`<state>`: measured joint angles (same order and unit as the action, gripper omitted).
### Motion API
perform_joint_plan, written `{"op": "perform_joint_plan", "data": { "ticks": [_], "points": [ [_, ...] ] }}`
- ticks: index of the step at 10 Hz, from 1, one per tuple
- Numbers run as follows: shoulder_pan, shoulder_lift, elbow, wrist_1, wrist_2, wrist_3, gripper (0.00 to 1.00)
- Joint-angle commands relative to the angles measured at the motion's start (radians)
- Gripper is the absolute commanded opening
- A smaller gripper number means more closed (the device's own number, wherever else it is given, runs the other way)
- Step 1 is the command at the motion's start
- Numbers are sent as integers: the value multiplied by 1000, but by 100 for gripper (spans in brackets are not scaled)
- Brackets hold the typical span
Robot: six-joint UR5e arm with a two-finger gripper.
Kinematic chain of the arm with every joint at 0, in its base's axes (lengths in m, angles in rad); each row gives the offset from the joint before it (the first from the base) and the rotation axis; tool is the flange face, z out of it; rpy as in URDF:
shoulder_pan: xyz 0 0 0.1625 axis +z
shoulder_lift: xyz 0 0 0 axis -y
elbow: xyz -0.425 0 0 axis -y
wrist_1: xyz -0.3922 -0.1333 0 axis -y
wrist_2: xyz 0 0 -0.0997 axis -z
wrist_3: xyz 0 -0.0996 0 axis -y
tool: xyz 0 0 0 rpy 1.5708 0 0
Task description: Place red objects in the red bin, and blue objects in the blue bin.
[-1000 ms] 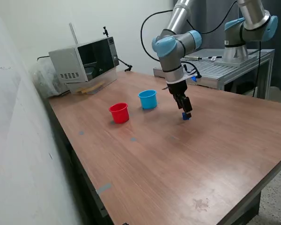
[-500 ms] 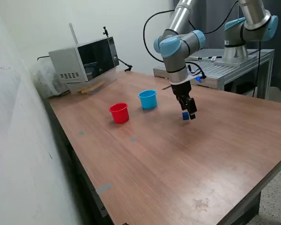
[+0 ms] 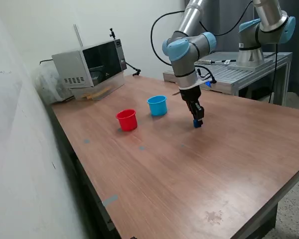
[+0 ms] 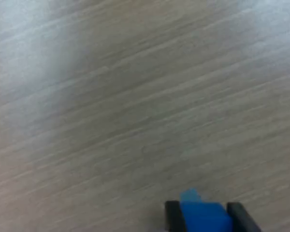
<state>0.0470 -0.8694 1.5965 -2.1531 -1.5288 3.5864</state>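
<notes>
The end effector (image 3: pixel 197 122) grips a blue cube (image 4: pixel 204 218) between its two black fingers (image 4: pixel 172 215), low over the wooden table (image 3: pixel 199 169); whether the cube touches the surface cannot be told. In the exterior view the cube (image 3: pixel 196 123) sits at about four o'clock from the blue bin (image 3: pixel 157 105), near it but apart. The red bin (image 3: pixel 127 120) stands upright at about eight o'clock from the blue bin, just beside it. A microwave (image 3: pixel 89 63) rests at the table's far corner, around eleven o'clock from the bins. In the blurred wrist view, only wood grain shows around the cube.
</notes>
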Motion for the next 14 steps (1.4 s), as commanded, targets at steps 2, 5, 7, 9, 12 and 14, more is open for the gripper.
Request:
{"op": "perform_joint_plan", "data": {
  "ticks": [2,5,7,9,12,14],
  "points": [
    [5,-63,-6,4,1,-3,0],
    [-7,-173,-6,12,-10,-23,0],
    [-118,-227,-10,71,-13,-81,0],
    [-214,-258,-6,76,-14,-154,0],
    [-300,-269,-3,75,-50,-186,0],
    [-318,-267,11,70,-53,-196,0]
  ]
}}
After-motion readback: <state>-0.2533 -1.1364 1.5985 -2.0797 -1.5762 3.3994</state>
